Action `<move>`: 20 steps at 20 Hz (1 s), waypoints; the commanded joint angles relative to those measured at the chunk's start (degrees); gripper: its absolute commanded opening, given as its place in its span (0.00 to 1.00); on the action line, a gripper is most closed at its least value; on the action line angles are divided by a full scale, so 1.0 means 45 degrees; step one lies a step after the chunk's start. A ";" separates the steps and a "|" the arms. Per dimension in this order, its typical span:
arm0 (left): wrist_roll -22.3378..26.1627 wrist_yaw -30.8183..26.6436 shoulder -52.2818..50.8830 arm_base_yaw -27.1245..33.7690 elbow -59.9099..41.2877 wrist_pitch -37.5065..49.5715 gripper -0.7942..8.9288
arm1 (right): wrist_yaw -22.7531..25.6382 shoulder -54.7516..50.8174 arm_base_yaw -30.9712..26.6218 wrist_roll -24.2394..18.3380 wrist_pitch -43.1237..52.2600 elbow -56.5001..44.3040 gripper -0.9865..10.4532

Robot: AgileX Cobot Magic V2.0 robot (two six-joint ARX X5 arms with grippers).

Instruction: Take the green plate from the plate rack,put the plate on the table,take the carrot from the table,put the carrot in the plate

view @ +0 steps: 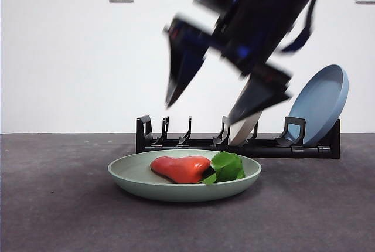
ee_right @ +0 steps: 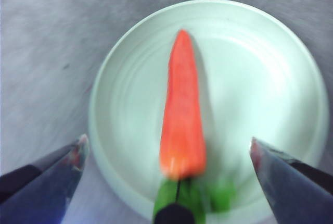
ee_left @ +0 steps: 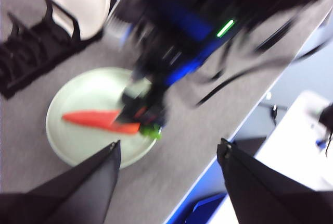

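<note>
The green plate (view: pixel 130 174) lies flat on the table (view: pixel 53 211) in front of the plate rack (view: pixel 193 142). The carrot (view: pixel 179 169) lies in the plate, leafy top to the right. My right gripper (view: pixel 211 102) hangs open and empty a little above the carrot, motion-blurred. The right wrist view shows its jaws wide apart (ee_right: pixel 167 141) over the carrot (ee_right: pixel 182 114) and the plate (ee_right: pixel 260 78). My left gripper (ee_left: pixel 167 148) is open and empty, off to the side of the plate (ee_left: pixel 86 99), looking at the right arm over the carrot (ee_left: pixel 91 120).
A blue plate (view: pixel 321 102) leans in the rack's right end. A beige plate (view: pixel 243 130) stands in a middle slot, partly hidden by a jaw; it also shows in the left wrist view (ee_left: pixel 78 0). The table's edge (ee_left: pixel 208 166) runs near the left gripper.
</note>
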 commanded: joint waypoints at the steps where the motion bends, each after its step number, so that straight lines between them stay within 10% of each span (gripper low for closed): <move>1: 0.0189 -0.0015 0.0000 -0.0034 -0.0053 -0.0316 0.41 | -0.0039 -0.1603 0.0039 -0.0107 -0.1831 -0.0024 0.63; 16: 0.0287 0.0670 0.0000 -0.0034 -0.0053 -0.1520 0.40 | -0.0709 -0.9039 0.0039 -0.0204 -0.9364 -0.0024 0.48; 20: 0.0287 0.1039 0.0000 -0.0034 -0.0053 -0.1515 0.13 | -0.0714 -0.9452 0.0039 -0.0199 -0.9437 -0.0024 0.25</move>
